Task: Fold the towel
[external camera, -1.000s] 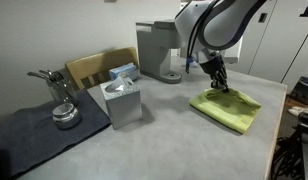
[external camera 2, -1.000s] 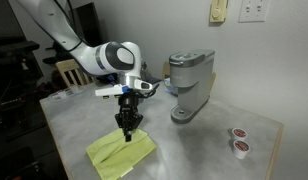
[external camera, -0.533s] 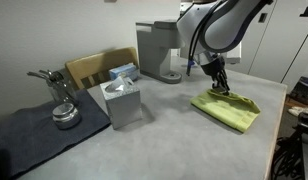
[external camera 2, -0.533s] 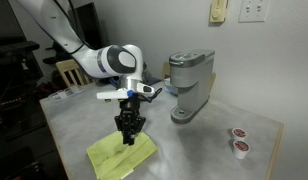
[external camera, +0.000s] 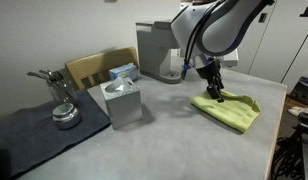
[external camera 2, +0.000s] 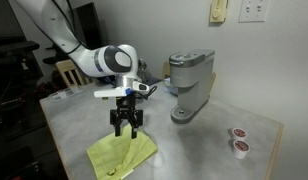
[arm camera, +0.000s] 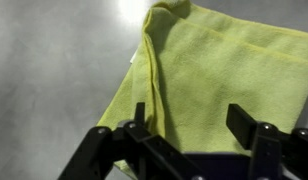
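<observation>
The towel (external camera: 232, 109) lies flat on the grey table (external camera: 164, 140), in front of the coffee maker (external camera: 154, 50) and a little toward the table's edge. In an exterior view it shows as a lime-green patch (external camera 2: 120, 158) on the side of the coffee maker (external camera 2: 190, 85) away from the two coffee pods (external camera 2: 238, 141). The gripper (external camera 2: 126, 127) hangs over the towel's end nearest the coffee maker. Its jaws are spread wide and grasp nothing. From these angles its fingertips seem to be just clear of the cloth, though I cannot be sure they are not brushing it.

In the wrist view the gripper (arm camera: 194, 140) has both fingers well apart with the towel (arm camera: 214, 70) filling the gap between them. A raised crease runs down the cloth near its left edge, where it looks doubled over.

A grey tissue box (external camera: 121, 100) stands well away from the coffee maker, on the opposite side from the towel.
</observation>
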Controlling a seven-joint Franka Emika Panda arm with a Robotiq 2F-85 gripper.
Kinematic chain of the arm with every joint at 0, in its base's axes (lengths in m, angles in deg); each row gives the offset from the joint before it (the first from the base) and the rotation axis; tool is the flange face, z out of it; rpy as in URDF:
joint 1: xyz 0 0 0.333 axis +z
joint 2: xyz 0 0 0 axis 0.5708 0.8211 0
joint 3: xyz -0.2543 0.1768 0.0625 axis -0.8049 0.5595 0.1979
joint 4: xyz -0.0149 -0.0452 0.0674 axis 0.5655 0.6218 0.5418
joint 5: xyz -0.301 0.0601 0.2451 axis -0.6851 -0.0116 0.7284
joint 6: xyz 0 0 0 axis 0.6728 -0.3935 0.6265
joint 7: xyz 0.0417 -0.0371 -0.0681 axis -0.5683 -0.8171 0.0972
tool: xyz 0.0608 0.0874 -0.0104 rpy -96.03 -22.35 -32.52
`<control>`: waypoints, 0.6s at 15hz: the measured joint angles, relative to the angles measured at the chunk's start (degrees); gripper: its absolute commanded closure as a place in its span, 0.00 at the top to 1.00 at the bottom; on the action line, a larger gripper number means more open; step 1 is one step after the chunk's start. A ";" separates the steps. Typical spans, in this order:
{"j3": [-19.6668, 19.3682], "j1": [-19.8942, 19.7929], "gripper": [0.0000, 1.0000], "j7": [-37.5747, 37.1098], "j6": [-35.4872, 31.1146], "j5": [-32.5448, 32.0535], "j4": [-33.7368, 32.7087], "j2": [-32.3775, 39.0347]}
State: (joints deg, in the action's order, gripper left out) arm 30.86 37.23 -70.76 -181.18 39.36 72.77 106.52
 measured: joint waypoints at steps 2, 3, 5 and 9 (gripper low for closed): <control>0.73 0.95 1.00 0.00 0.72 -0.05 0.03 -0.64; 1.16 1.70 1.00 -0.08 1.29 -0.12 0.03 -1.08; 2.19 3.63 1.00 -0.56 3.41 -0.62 0.03 -2.31; 5.14 8.64 1.00 -3.41 9.33 -2.44 -0.49 -4.55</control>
State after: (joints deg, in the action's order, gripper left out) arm 36.00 45.87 -74.17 -171.85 36.92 72.28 101.96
